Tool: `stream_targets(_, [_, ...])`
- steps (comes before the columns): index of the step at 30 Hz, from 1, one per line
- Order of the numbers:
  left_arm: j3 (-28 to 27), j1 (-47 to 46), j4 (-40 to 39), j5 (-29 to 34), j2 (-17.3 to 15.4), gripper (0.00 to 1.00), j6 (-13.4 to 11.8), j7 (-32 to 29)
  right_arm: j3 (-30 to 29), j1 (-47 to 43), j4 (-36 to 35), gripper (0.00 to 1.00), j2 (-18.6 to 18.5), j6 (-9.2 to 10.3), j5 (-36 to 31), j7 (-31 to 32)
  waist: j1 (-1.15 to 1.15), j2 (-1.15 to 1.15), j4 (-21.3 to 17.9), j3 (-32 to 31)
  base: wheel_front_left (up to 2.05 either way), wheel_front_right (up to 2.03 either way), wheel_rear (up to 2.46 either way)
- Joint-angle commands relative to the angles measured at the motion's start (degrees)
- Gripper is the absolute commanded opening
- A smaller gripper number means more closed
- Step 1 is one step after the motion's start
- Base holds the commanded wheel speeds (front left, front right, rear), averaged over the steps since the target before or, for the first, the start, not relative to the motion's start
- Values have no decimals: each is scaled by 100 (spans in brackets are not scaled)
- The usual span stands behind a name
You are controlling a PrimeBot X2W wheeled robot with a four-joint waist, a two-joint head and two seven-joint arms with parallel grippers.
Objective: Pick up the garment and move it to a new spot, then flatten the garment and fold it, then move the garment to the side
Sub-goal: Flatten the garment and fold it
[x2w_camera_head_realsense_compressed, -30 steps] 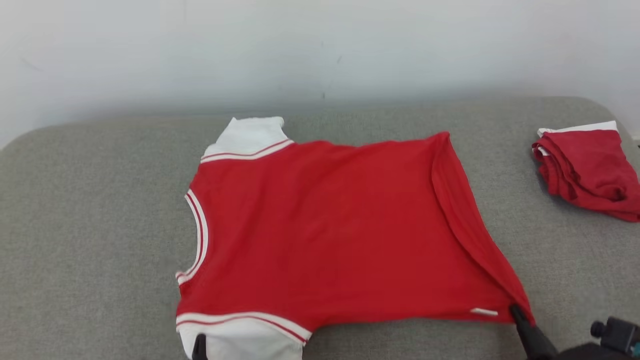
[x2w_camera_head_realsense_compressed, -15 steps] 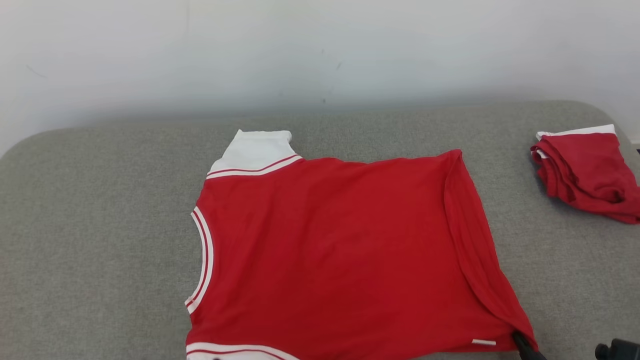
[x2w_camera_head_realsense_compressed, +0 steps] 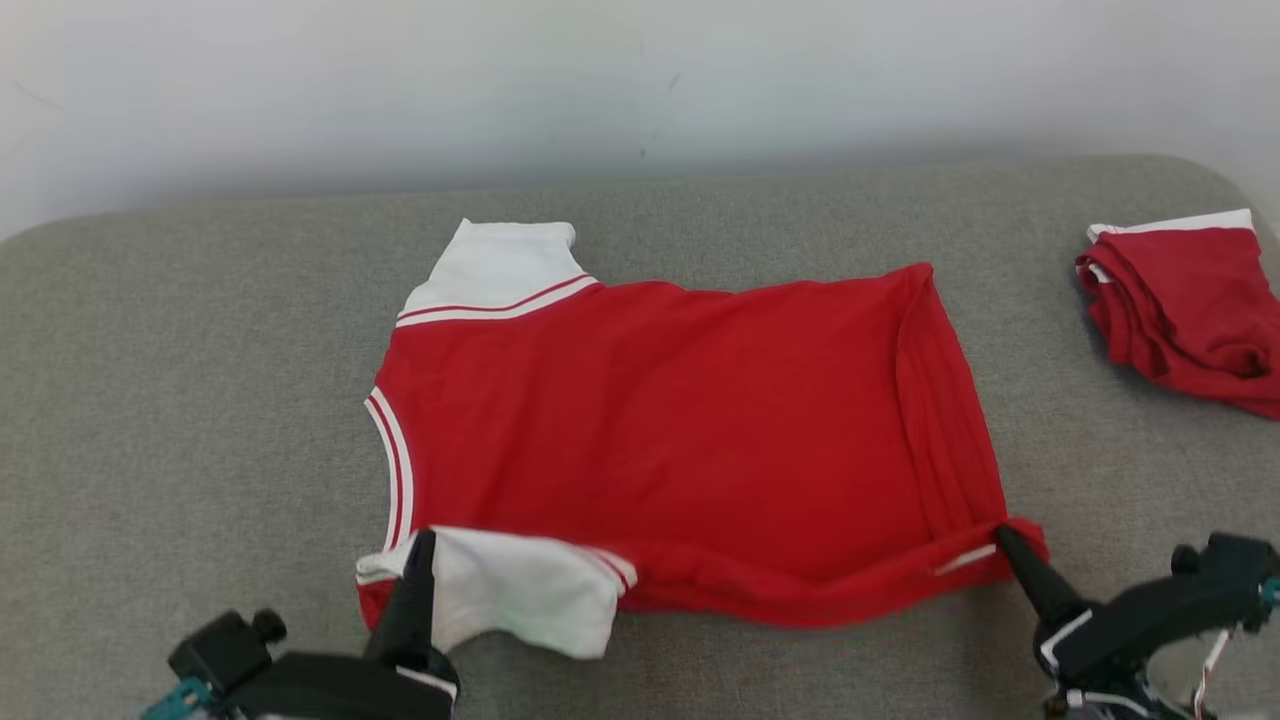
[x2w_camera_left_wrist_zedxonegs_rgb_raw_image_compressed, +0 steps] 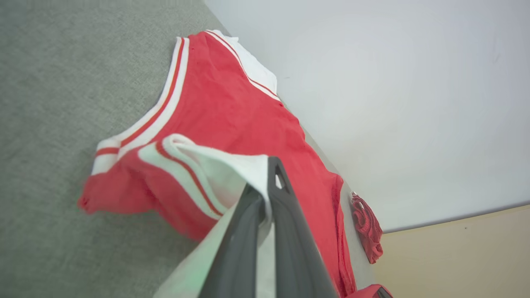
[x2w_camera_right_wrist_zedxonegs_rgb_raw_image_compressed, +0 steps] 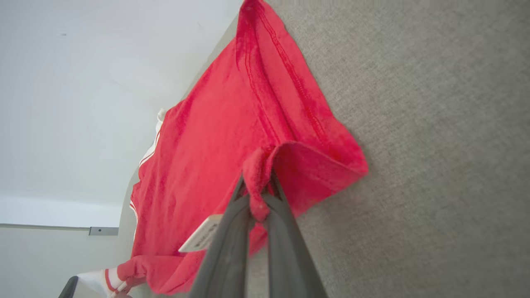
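Note:
The garment (x2w_camera_head_realsense_compressed: 680, 420) is a red T-shirt with white sleeves, spread sideways on the grey cushion, collar to the left. My left gripper (x2w_camera_head_realsense_compressed: 425, 540) is shut on the near white sleeve (x2w_camera_head_realsense_compressed: 520, 590), lifted and turned over the shirt's near edge. In the left wrist view the garment (x2w_camera_left_wrist_zedxonegs_rgb_raw_image_compressed: 232, 116) runs away from the left gripper (x2w_camera_left_wrist_zedxonegs_rgb_raw_image_compressed: 267, 174), whose fingers pinch white cloth. My right gripper (x2w_camera_head_realsense_compressed: 1003, 535) is shut on the near hem corner, raised off the cushion. In the right wrist view the right gripper (x2w_camera_right_wrist_zedxonegs_rgb_raw_image_compressed: 257, 186) clamps a rolled red corner of the garment (x2w_camera_right_wrist_zedxonegs_rgb_raw_image_compressed: 232, 124), with a white label (x2w_camera_right_wrist_zedxonegs_rgb_raw_image_compressed: 201, 238) hanging beside it.
A second red and white garment (x2w_camera_head_realsense_compressed: 1185, 300) lies bunched at the far right of the grey cushion (x2w_camera_head_realsense_compressed: 180, 400). A pale wall (x2w_camera_head_realsense_compressed: 640, 80) rises right behind the cushion's far edge. Bare cushion lies to the left of the shirt and along the near edge.
Both grippers have come up and forward with the shirt's near edge, which now folds over the body. The head camera also shifted, bringing both arms into view.

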State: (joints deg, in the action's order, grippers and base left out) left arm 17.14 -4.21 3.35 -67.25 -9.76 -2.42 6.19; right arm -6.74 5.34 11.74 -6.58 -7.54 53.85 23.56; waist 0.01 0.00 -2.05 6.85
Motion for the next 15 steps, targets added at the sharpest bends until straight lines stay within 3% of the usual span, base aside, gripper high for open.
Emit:
stream_targets(1, [-29,-92,35,-11,-17,0,35,1,-30,91,18,0,24,14,-44,19,-1,0,-21,49,0,0,0])
stream_targets(13, [-143,-1247,1296,87,-62,0,165,-21,-263,1524,1084,1,251,14,-798,21,-1,0,-18,233,0,0,0])
stream_targets(14, [-92,-1322,1387,184,-91,5,211,-14,-238,1592,1126,46,230,14,-877,-76,-1,0,3,236,0,0,0])
stream_targets(15, [-13,-1399,1468,305,-120,81,257,16,-197,1626,1187,100,215,14,-922,-134,-1,0,31,233,0,0,0])
